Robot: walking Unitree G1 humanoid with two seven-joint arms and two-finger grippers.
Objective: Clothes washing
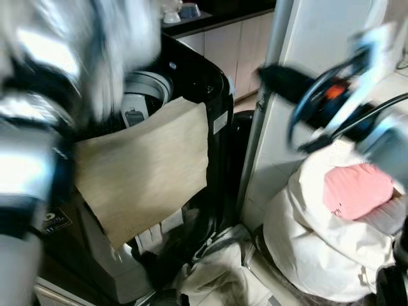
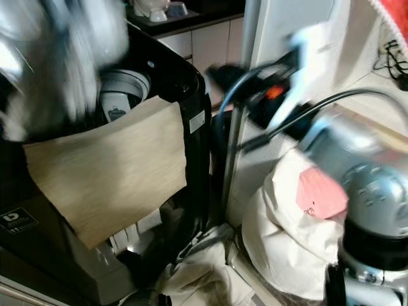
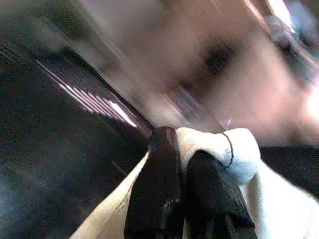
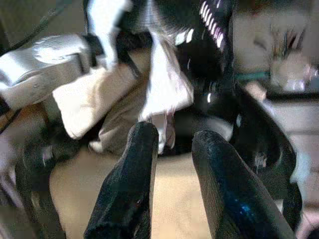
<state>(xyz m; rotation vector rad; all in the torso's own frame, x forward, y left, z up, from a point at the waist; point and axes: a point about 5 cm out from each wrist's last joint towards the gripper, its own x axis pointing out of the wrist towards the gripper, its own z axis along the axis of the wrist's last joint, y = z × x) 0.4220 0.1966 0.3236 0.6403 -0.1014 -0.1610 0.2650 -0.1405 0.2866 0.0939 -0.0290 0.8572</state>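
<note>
The washer [image 1: 191,76] stands at about 10 o'clock from the robot, black, top open, its grey drum [image 1: 150,86] showing. A tan cloth [image 1: 143,169] drapes over its front edge and hangs down the front panel.

The left gripper [image 3: 182,164] is raised over the washer, blurred in the head views. In the left wrist view its two black fingers [image 3: 157,194] are pressed almost together, pinching a fold of white cloth [image 3: 224,149] that bulges out past the tips and trails beneath them.

The right gripper [image 4: 174,144] is up at about 1 o'clock, its arm [image 2: 363,166] crossing in front of the laundry bag. Its fingers stand a little apart with nothing between them, pointing toward the washer top and the hanging white cloth.

The white laundry bag [image 1: 306,236] sits at 3 o'clock on the floor, with a pink garment [image 1: 357,191] lying on top. More pale cloth [image 1: 217,274] lies crumpled on the floor at 6 o'clock, between washer and bag.
</note>
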